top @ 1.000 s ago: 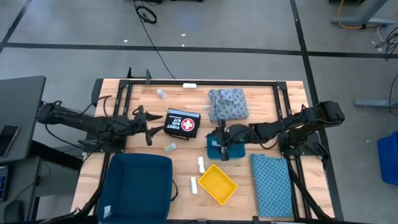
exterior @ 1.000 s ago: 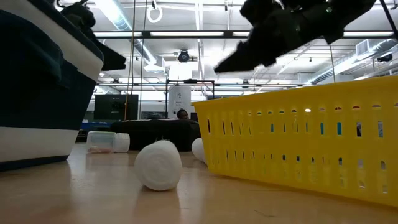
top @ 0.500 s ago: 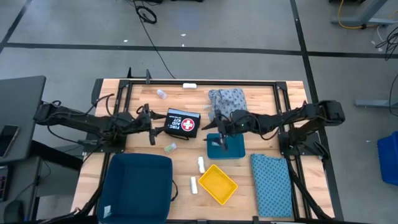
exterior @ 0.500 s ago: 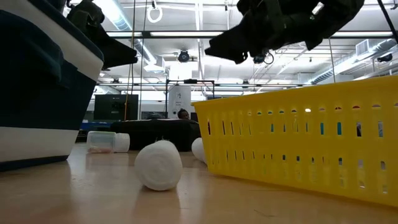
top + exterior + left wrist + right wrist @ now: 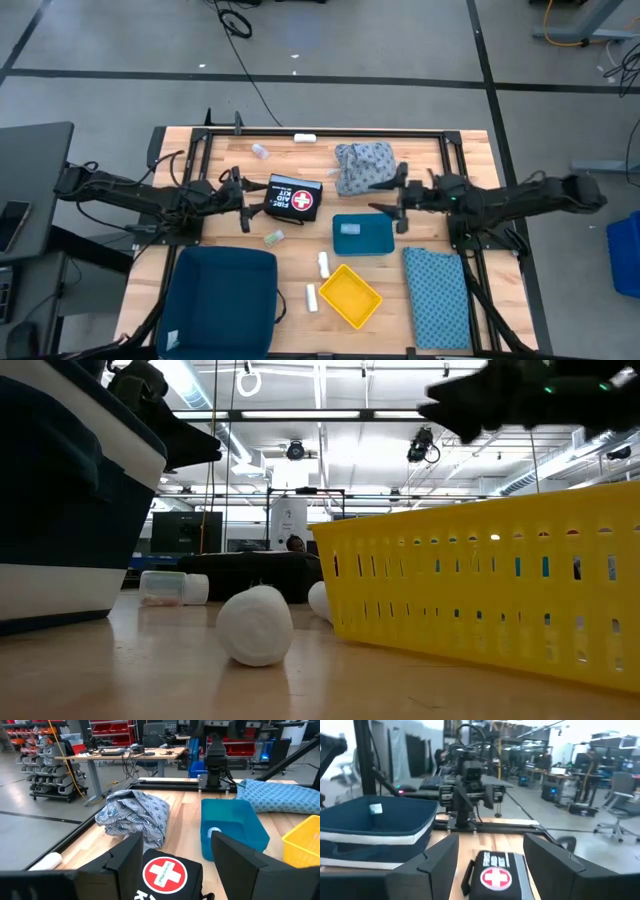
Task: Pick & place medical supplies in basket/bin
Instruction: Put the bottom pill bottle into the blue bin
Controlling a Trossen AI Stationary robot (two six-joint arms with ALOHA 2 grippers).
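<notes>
My left gripper (image 5: 243, 201) stands open and level just left of the black first aid kit (image 5: 294, 197), touching nothing. My right gripper (image 5: 392, 198) is open and level, above the table right of the teal bin (image 5: 378, 240); it holds nothing. A clear vial (image 5: 349, 228) lies in the teal bin. The grey-blue cloth bundle (image 5: 365, 165) rests on the table behind that bin, the flat blue cloth (image 5: 435, 295) at the near right. Other vials (image 5: 273, 238) (image 5: 260, 151) and white rolls (image 5: 323, 263) (image 5: 312, 297) lie on the wood beside the yellow basket (image 5: 364, 310).
A large dark blue bin (image 5: 222, 300) fills the near left. A white stick (image 5: 305, 137) lies at the far edge. In the low view the yellow basket (image 5: 480, 590) and a white roll (image 5: 255, 625) stand close. Black frame rails run along the table's sides.
My right gripper has drawn back from over the teal bin toward the table's right edge, rising a little and tipping from pointing down to level, still open. The vial now shows in the teal bin where the gripper stood.
</notes>
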